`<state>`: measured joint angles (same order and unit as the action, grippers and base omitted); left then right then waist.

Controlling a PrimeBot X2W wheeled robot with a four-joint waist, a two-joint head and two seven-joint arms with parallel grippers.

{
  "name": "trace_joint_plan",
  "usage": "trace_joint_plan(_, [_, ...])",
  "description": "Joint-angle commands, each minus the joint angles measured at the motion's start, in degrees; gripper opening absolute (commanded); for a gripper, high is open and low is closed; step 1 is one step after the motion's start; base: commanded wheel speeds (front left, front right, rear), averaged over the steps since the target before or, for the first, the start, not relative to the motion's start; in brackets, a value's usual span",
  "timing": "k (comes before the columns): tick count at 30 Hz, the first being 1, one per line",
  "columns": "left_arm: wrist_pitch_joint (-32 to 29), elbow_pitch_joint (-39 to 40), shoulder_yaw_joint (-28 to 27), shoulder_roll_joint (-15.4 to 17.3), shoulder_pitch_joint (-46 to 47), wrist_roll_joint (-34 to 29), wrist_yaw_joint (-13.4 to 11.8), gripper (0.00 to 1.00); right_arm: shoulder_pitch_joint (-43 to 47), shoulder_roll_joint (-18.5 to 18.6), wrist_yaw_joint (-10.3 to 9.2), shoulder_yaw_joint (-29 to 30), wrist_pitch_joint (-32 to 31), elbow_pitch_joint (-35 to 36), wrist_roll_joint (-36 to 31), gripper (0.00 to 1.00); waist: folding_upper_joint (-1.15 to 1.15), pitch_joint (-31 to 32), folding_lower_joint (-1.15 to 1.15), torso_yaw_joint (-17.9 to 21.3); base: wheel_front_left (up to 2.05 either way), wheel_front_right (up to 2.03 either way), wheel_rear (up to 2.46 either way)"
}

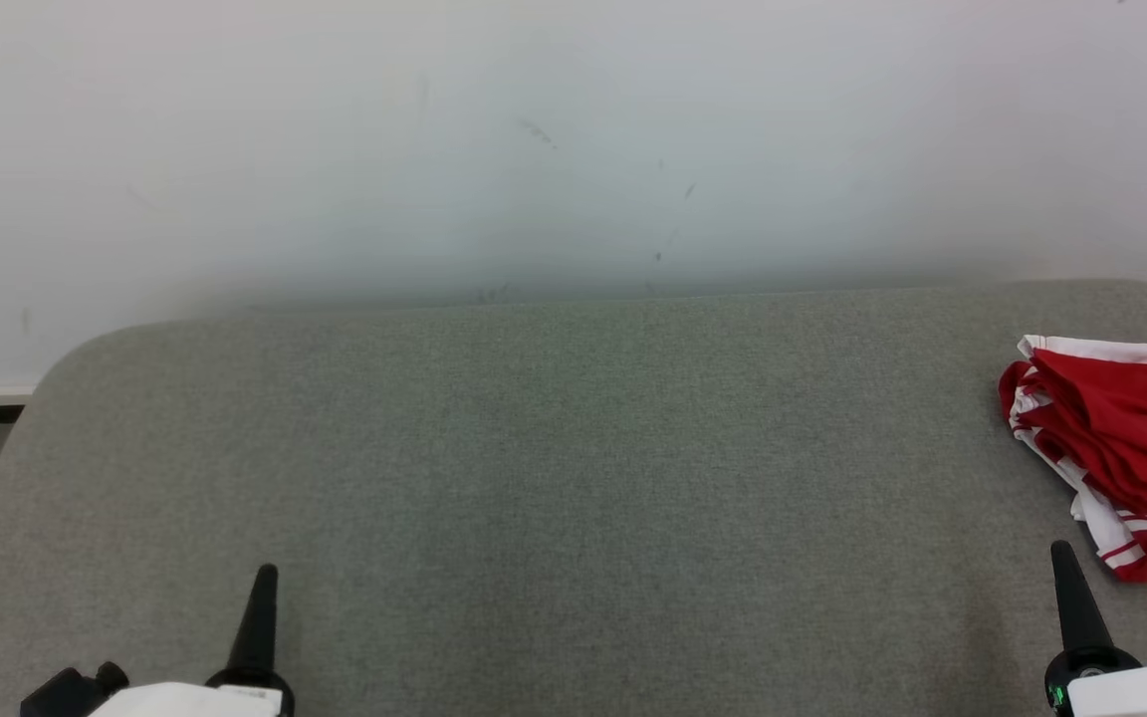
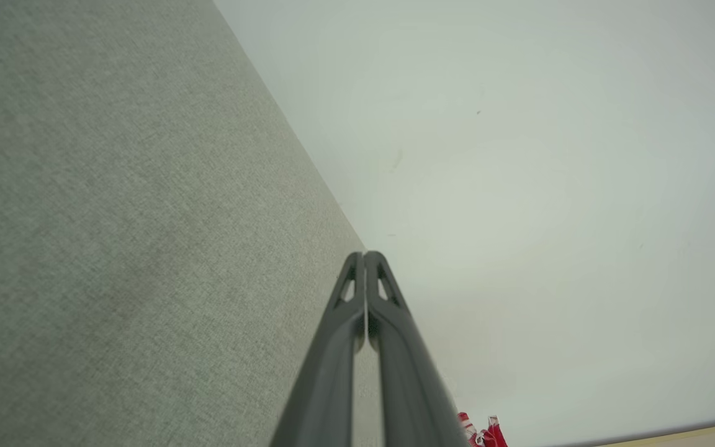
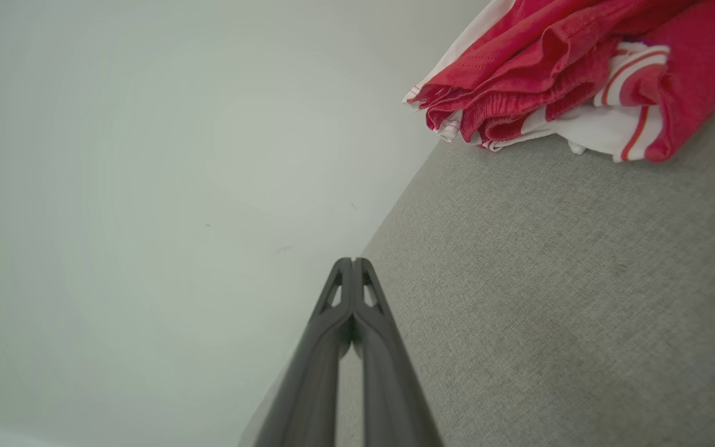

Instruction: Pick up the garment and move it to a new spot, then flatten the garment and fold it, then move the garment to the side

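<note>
I count one thing to work with here: a single crumpled garment point(image 1: 1121, 438) of red fabric with white panels and red-striped white trim. It lies bunched in a heap on the far right of the grey, fabric-covered table point(image 1: 573, 478), which has rounded corners. The heap's right side runs past the edge of my head view. A plain white wall point(image 1: 573, 149) stands right behind the table.

I have two claws in view, one at each lower corner of the head view, both low over the near edge of the table. The left claw point(image 1: 265, 578) has its two dark fingers pressed tight together, tips meeting, with nothing between them; its wrist view shows the same closed pair pointing along the line where table meets wall. It is well apart from the garment, across the bare width of the table.

The right claw point(image 1: 1061, 553) is likewise fully closed on nothing, its two fingers touching along the tips. It sits near the garment, just to the left of the heap's near end. I cannot tell from the head view whether it touches the cloth, but in its wrist view the red folds lie ahead and to the right, clear of the fingertips.
</note>
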<state>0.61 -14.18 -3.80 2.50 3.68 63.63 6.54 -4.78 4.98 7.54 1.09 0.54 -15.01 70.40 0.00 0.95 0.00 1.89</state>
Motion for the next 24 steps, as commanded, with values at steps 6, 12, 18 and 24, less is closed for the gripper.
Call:
trace_joint_plan(6, [-1.2, 0.5, -0.7, 0.4, 1.4, 5.1, 0.5, 0.0, -1.5, -0.3, -0.06, 1.1, -1.1, 0.7, 3.7, 0.0, 0.0, -0.1, 0.0, -0.2, 0.0, 0.0, 0.0])
trace_joint_plan(12, [-2.0, 0.5, -1.0, 0.5, 1.7, 8.4, 0.5, 0.0, -1.5, -0.5, -0.06, 1.8, -1.9, 0.8, 6.2, 0.0, 0.0, -0.2, 0.0, -0.4, 0.0, 0.0, 0.0])
trace_joint_plan(18, [-2.8, 0.4, -1.3, 0.5, 1.9, 11.5, 0.6, 0.0, -1.5, -0.7, -0.07, 2.4, -2.7, 0.9, 8.5, 0.0, 0.0, -0.4, 0.0, -0.6, 0.0, 0.0, 0.0])
trace_joint_plan(24, [-3.6, 0.4, -1.6, 0.5, 2.0, 14.4, 0.7, 0.0, -1.5, -0.9, -0.07, 2.9, -3.5, 0.9, 11.0, 0.0, 0.0, -0.5, 0.0, -0.8, 0.0, 0.0, 0.0])
